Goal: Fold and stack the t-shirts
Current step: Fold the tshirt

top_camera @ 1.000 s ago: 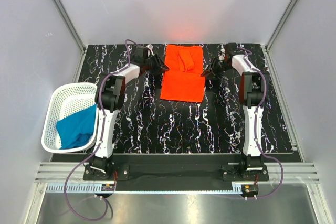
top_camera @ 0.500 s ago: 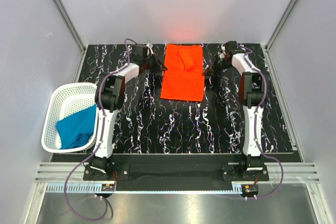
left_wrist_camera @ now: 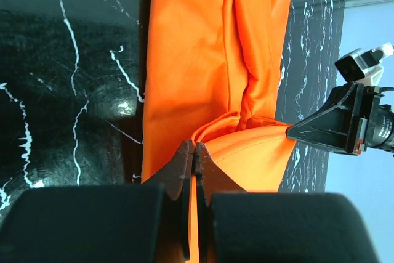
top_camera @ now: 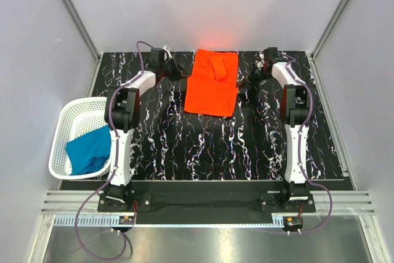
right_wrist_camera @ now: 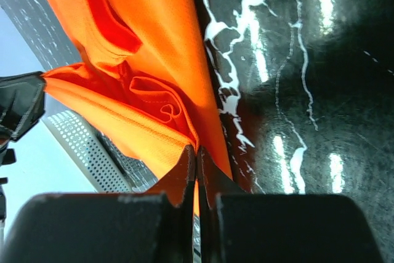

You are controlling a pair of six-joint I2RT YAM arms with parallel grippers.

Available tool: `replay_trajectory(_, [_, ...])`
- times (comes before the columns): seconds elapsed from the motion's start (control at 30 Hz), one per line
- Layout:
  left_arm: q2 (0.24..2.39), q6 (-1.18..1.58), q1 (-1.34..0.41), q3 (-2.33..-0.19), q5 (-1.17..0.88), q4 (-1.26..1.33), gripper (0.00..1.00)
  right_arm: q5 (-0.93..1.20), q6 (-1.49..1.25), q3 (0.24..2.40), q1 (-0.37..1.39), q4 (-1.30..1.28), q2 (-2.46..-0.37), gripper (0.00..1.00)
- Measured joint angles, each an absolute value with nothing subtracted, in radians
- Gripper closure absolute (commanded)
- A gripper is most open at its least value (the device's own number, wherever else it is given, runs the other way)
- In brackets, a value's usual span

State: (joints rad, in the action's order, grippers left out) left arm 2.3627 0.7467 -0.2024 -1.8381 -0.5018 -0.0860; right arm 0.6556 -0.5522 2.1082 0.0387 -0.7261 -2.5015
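Right now the orange-red t-shirt (top_camera: 211,84) lies toward 12 o'clock on the desk (top_camera: 215,146), a long, narrow shape running from the far edge back toward me, with a bunched fold of cloth near its far end. My left hand (top_camera: 180,72) is at the shirt's 9 o'clock side and my right hand (top_camera: 242,80) at its 3 o'clock side, both level with its far half. From my left wrist I see my two fingers (left_wrist_camera: 182,164) pressed flat together, with orange cloth gathered at their tips. A ridge of the shirt (left_wrist_camera: 203,60) runs across to the dark tip of my other hand (left_wrist_camera: 320,129), which pinches it there. From my right wrist the fingers (right_wrist_camera: 208,170) are likewise pressed together on the shirt's edge (right_wrist_camera: 154,47), and the cloth rises from the black, white-veined desk in wrinkled folds. So each hand is clamped narrow on this shirt, and the fabric between them is raised. Well apart from all this, at about 8 o'clock off the desk's left edge, the white mesh basket (top_camera: 80,108) holds the teal t-shirt (top_camera: 89,150), crumpled in its near half and untouched by either hand.
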Motion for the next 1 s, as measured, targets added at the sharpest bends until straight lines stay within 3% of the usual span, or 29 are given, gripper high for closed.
replay_trajectory(0.17, [2.381,0.76,-0.198,-1.864,-0.522,-0.098,1.0,0.669,-0.567,2.163,0.039,-0.73,-2.503,0.98])
replay_trajectory(0.3, [2.433,0.774,-0.197,-1.927,-0.542,-0.095,0.95,0.676,-0.585,2.246,0.039,-0.725,-2.519,0.9])
replay_trajectory(0.53, [2.534,0.81,-0.197,-1.999,-0.57,-0.096,0.74,0.675,-0.612,2.31,0.039,-0.72,-2.595,0.77])
replay_trajectory(0.57, [2.546,0.813,-0.197,-2.007,-0.573,-0.097,0.67,0.675,-0.616,2.315,0.039,-0.721,-2.612,0.71])
replay_trajectory(0.77, [2.565,0.787,-0.198,-2.07,-0.576,-0.149,0.47,0.68,-0.617,2.38,0.036,-0.763,-2.68,0.55])
replay_trajectory(0.9, [2.553,0.737,-0.198,-2.094,-0.569,-0.196,0.43,0.645,-0.588,2.466,0.028,-0.815,-2.685,0.43])
replay_trajectory(1.0, [2.523,0.701,-0.197,-2.09,-0.564,-0.249,0.42,0.62,-0.568,2.491,0.014,-0.839,-2.68,0.41])
